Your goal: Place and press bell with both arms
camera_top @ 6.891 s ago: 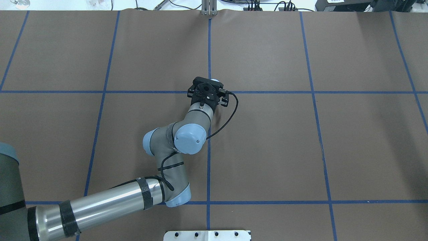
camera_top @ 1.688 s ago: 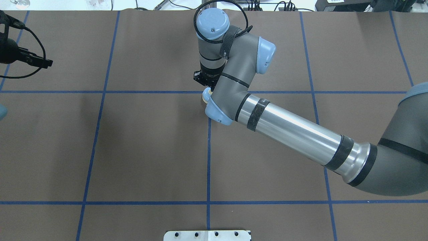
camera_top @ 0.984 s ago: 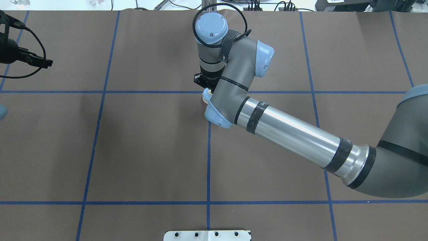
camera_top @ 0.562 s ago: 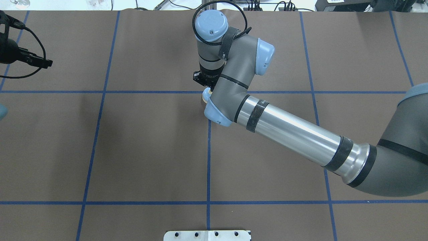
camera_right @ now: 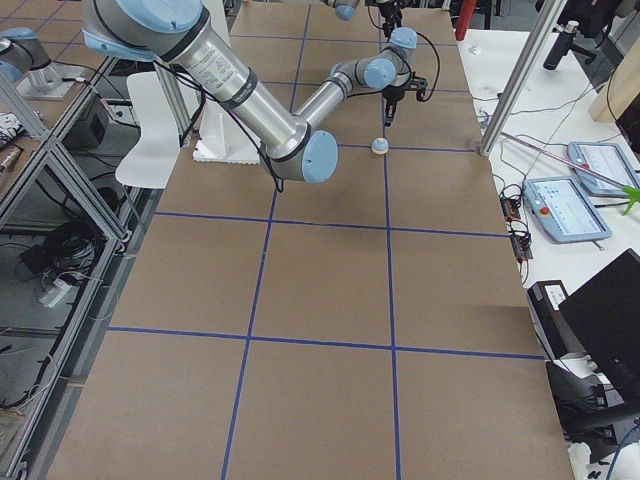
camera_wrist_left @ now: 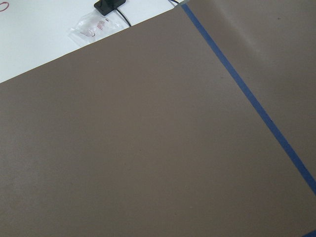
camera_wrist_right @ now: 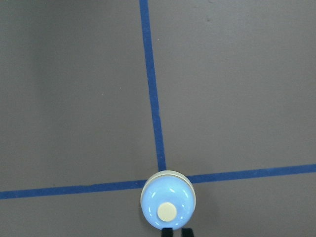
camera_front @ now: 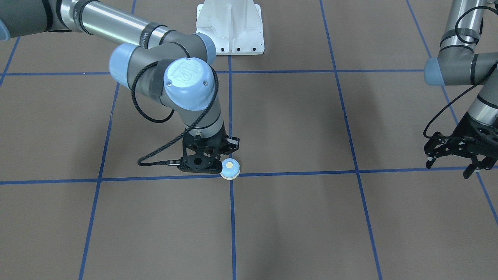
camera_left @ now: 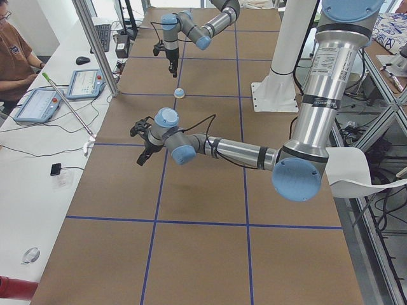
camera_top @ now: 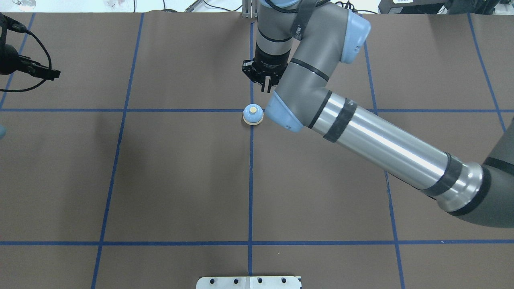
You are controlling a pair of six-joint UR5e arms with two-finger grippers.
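The table (camera_top: 180, 180) is covered in brown sheeting marked into big squares by blue tape lines (camera_top: 120, 110). The right arm (camera_top: 381, 140) reaches in over it to the middle, its elbow bent so that the wrist points straight down. The left arm (camera_left: 235, 151) is stretched out low towards its own end of the table, well apart from the other. A white bolted stand (camera_front: 229, 27) sits at the robot's edge of the table.

The right gripper (camera_top: 265, 87) hangs just past the middle tape crossing, on the far side from the robot. Its two black fingers are drawn close together with nothing between them (the wrist camera shows only their tips, side by side at the bottom edge). The side view from the left end shows it lifted clear of the table, with a gap beneath it. The left gripper (camera_front: 449, 167) hovers over bare sheeting with its fingers spread wide apart and empty.

The bell (camera_top: 253, 114) stands upright by itself on the crossing of two tape lines at the table's middle. It is a light-blue dome on a cream rim, its cream button (camera_wrist_right: 167, 212) facing up. It is near the right gripper's tips but not touching them.
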